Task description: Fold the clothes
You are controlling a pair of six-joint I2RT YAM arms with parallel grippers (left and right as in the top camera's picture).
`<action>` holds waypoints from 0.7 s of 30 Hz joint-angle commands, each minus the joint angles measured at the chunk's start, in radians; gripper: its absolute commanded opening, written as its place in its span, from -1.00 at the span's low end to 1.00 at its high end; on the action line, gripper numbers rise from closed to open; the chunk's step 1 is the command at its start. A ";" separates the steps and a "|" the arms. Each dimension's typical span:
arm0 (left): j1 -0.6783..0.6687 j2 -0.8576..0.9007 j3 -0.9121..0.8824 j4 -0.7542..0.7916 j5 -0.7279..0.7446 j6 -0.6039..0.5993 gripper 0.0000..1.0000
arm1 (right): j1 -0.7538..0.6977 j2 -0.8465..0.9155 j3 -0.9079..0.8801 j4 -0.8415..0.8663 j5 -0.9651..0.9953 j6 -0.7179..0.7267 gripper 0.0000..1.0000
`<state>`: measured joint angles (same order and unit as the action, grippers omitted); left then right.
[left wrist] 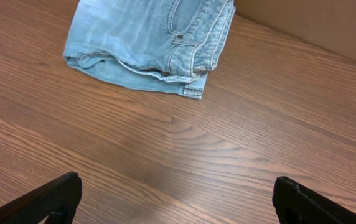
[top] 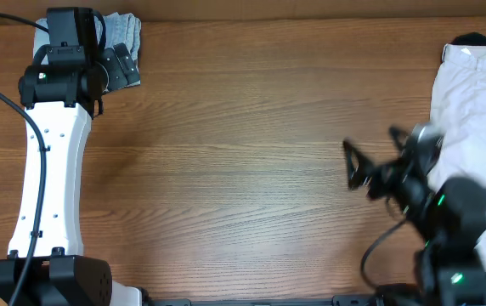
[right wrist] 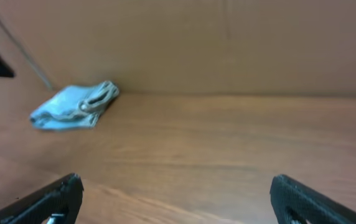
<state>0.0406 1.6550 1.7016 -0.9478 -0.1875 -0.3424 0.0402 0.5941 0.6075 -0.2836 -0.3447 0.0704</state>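
Your left gripper [left wrist: 177,200] is spread wide and holds nothing. It hovers over bare wood just short of the denim shorts [left wrist: 147,37], which lie folded in a compact bundle at the far left corner of the table [top: 243,127], with the waistband and pocket stitching facing up. Your right gripper [right wrist: 178,202] is also wide and empty, raised over the right side of the table and pointed across at those shorts, well apart from them. A white garment [top: 477,110] lies at the table's right edge, near the right gripper.
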 commanded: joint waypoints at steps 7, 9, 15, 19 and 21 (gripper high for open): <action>-0.002 0.009 0.005 0.003 0.005 -0.021 1.00 | 0.006 -0.422 -0.491 0.148 0.007 0.113 1.00; -0.002 0.009 0.005 0.003 0.005 -0.021 1.00 | 0.006 -0.462 -0.528 0.148 0.007 0.113 1.00; -0.002 0.009 0.005 0.003 0.005 -0.021 0.99 | 0.006 -0.515 -0.567 0.153 0.011 0.113 1.00; -0.002 0.009 0.005 0.003 0.005 -0.021 1.00 | 0.005 -0.547 -0.568 0.153 0.044 0.109 1.00; -0.002 0.009 0.005 0.003 0.005 -0.021 1.00 | 0.005 -0.564 -0.569 0.156 0.099 0.109 1.00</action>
<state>0.0406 1.6554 1.7016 -0.9474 -0.1864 -0.3424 0.0418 0.0601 0.0456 -0.1410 -0.3218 0.1757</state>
